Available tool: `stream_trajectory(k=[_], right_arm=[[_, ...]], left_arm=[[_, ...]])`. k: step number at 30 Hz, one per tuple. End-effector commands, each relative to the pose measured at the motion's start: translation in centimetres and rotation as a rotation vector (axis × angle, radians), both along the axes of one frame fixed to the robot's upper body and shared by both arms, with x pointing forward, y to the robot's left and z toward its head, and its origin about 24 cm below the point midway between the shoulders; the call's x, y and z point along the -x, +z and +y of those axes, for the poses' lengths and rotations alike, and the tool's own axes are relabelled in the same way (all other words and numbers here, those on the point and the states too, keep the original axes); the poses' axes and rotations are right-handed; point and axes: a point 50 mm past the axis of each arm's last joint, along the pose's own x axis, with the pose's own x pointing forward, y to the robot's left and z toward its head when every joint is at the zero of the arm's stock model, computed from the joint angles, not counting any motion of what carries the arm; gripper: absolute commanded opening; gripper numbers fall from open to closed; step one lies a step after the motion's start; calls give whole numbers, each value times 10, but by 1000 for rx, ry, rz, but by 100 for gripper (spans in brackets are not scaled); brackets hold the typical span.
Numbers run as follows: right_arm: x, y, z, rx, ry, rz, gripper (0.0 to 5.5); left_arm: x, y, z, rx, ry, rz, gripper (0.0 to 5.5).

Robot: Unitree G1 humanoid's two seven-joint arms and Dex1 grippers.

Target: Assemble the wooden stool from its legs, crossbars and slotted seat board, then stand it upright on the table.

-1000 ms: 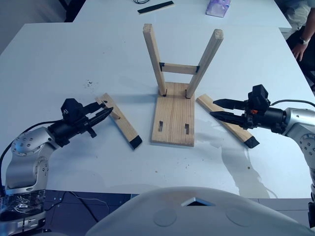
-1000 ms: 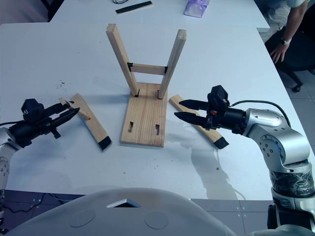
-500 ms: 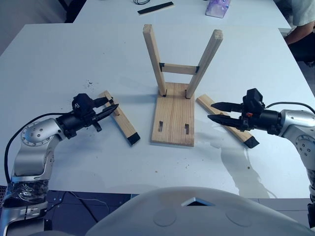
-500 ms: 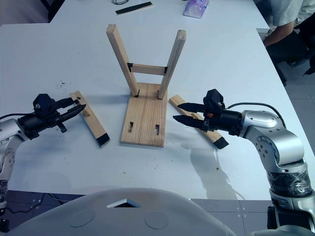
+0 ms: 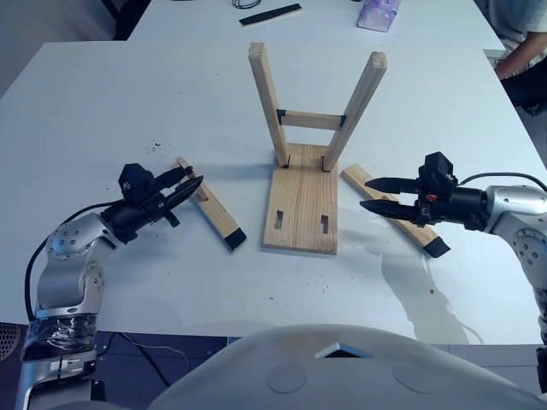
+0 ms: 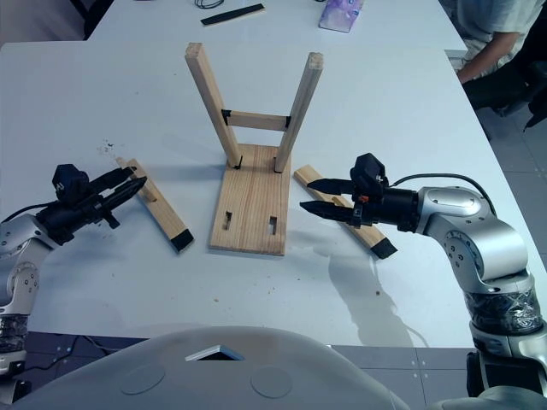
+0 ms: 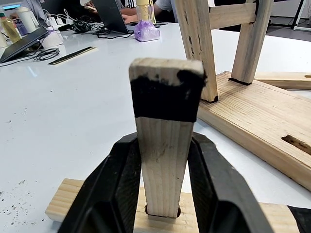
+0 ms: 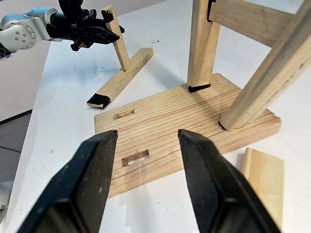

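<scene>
Now, your left gripper (image 5: 190, 186) is clamped on the crossbar (image 7: 165, 160) rising from the loose leg (image 5: 218, 220). That leg lies diagonally, just left of the seat board (image 5: 301, 205). Your right gripper (image 5: 367, 193) hovers released over the other leg (image 5: 425, 237).

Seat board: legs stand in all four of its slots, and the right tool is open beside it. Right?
No. The seat board holds only two legs, at its far end; its two near slots are empty, as the right wrist view shows. The right tool is open beside it.
</scene>
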Motion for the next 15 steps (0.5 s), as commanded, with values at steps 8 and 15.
stream_trajectory(k=[8,15], right_arm=[[-6,2,-1,39,13,-7,229],[-8,5,-6,51,20,-12,229]], left_arm=[[35,-81,-1,-182,44,287,257],[29,-35,-1,-60,66,92,298]])
